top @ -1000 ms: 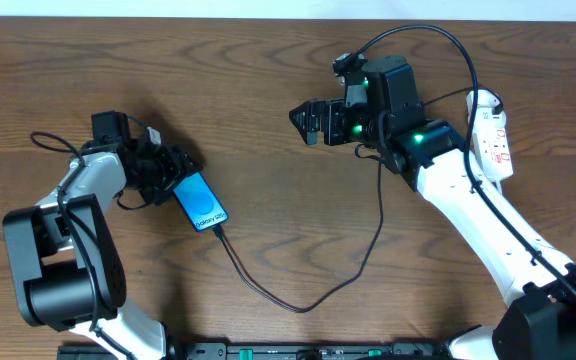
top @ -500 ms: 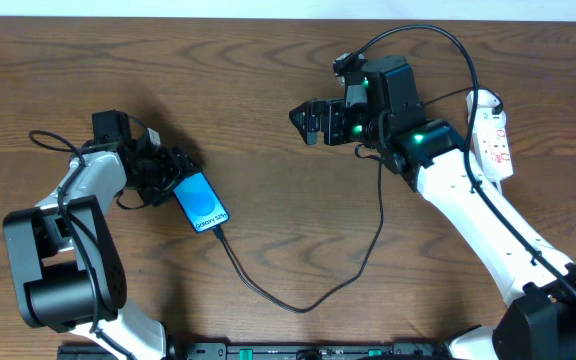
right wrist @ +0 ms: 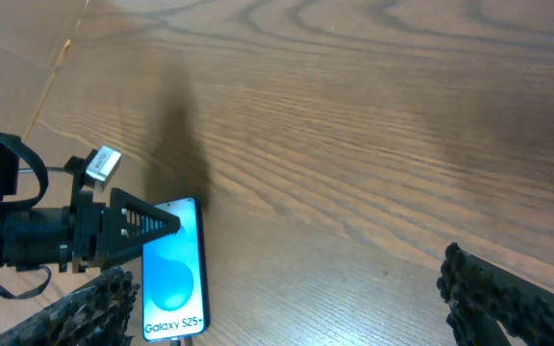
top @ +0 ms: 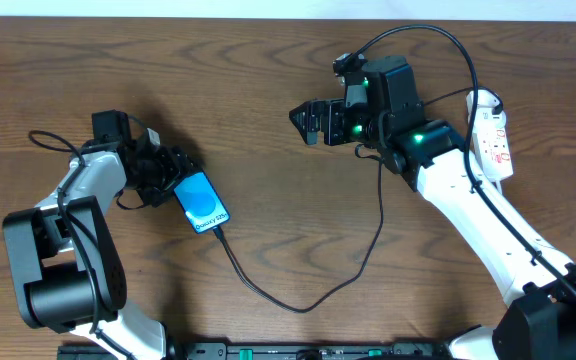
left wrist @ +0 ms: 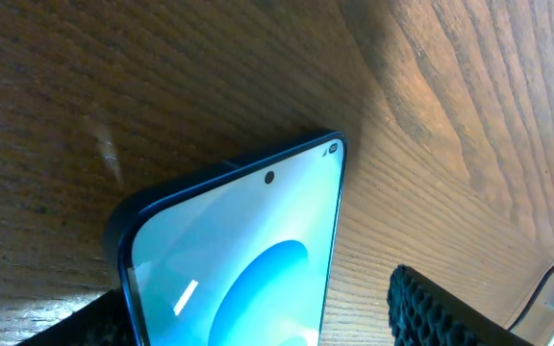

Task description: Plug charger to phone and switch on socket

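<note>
From overhead, the phone (top: 201,201) lies flat on the table (top: 268,80) in its left half, screen up and set at a slant. Its far end points toward the far left corner. The left pincer (top: 175,178) sits at that far end, its fingers to either side of the phone's top. The charger (top: 303,305) meets the phone's near end with its small tip. From there it runs toward the near edge, loops back up through the middle of the table and is lost under the right arm. Whether the tip is fully seated cannot be told. The right pincer (top: 308,122) hangs over the middle of the table toward the far edge, well apart from the phone, with its fingers spread wide and nothing between them. The socket (top: 492,135) lies toward the far right corner, just beside the right arm and behind its pincer.

The left wrist view shows the phone's top end, with its camera hole, lying between the left pincer's two fingers. Bare wood shows between the phone's edge and the ribbed right-hand finger (left wrist: 431,312), so the jaws stand apart around the phone without clamping it. The other finger sits dark and close against the opposite edge.

In the right wrist view, the right pincer's two fingers (right wrist: 508,298) stand at the frame's lower corners, far apart, over bare wood. The phone (right wrist: 173,279) lies across the table, with the left pincer at its top end.
</note>
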Robot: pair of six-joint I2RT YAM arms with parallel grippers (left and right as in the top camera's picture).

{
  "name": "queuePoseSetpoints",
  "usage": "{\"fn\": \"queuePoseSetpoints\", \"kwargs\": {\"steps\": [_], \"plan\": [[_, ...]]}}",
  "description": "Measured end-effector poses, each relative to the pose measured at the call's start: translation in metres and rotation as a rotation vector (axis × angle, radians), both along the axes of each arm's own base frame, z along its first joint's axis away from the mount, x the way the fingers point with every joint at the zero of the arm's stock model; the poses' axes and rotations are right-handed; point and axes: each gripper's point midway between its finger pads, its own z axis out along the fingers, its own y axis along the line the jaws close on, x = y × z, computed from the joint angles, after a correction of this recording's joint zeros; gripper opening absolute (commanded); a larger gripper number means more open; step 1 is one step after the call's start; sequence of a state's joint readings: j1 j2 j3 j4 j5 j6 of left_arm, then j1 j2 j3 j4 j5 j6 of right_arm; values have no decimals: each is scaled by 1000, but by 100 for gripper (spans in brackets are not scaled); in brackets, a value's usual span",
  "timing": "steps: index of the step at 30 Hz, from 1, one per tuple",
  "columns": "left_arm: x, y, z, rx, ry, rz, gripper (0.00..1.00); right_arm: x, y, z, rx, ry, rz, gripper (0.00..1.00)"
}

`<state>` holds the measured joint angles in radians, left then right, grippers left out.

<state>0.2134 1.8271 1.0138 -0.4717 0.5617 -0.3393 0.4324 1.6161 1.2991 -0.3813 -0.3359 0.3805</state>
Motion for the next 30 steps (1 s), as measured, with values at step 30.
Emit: {"fn": "queuePoseSetpoints", "kwargs": {"steps": [30], "plan": [[3,1,5,8,-12,4,95,-1,0,0,2,3,4,99]]}}
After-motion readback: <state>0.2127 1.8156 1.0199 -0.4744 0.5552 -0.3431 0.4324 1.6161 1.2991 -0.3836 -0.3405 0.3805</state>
